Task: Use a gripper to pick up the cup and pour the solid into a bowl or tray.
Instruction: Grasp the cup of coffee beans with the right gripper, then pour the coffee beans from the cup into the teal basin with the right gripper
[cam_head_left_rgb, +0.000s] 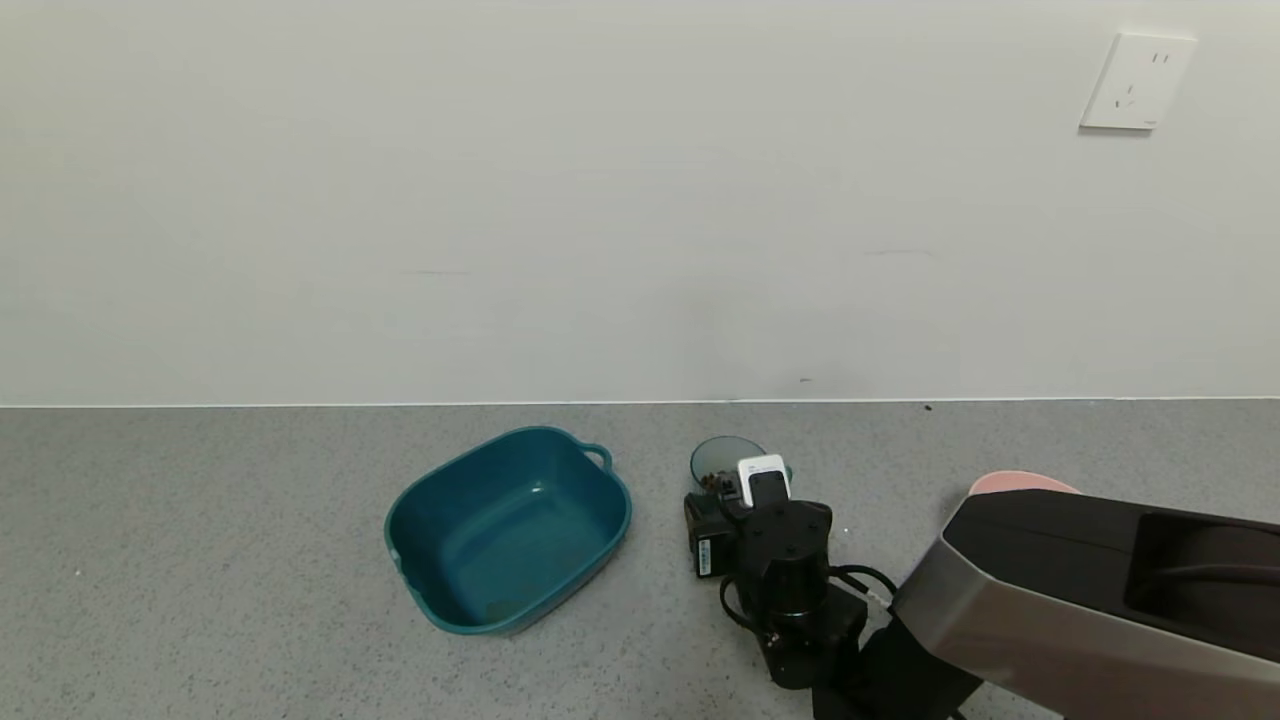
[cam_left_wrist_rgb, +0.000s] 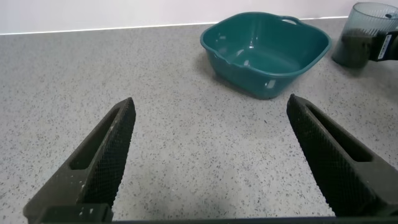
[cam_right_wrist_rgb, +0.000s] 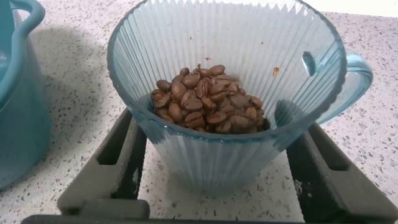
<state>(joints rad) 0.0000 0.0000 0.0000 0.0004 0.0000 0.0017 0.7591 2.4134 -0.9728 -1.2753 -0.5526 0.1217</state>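
The ribbed grey-teal cup (cam_right_wrist_rgb: 224, 74) stands upright on the speckled counter, its loop handle (cam_right_wrist_rgb: 354, 74) to one side. It holds a heap of brown beans (cam_right_wrist_rgb: 208, 96). My right gripper (cam_right_wrist_rgb: 217, 127) is open with a finger on each side of the cup's lower wall, close to it. In the head view the cup (cam_head_left_rgb: 725, 458) sits just beyond that gripper (cam_head_left_rgb: 735, 488). The dark teal tub (cam_head_left_rgb: 500, 540) is empty, left of the cup; it also shows in the left wrist view (cam_left_wrist_rgb: 267, 50). My left gripper (cam_left_wrist_rgb: 210, 102) is open and empty, well above the counter, away from the tub.
A pink bowl (cam_head_left_rgb: 1020, 483) peeks out behind my right arm (cam_head_left_rgb: 1080, 590). The white wall with an outlet (cam_head_left_rgb: 1138, 82) bounds the counter's far edge. The tub's handle and wall (cam_right_wrist_rgb: 18, 112) stand close beside the cup.
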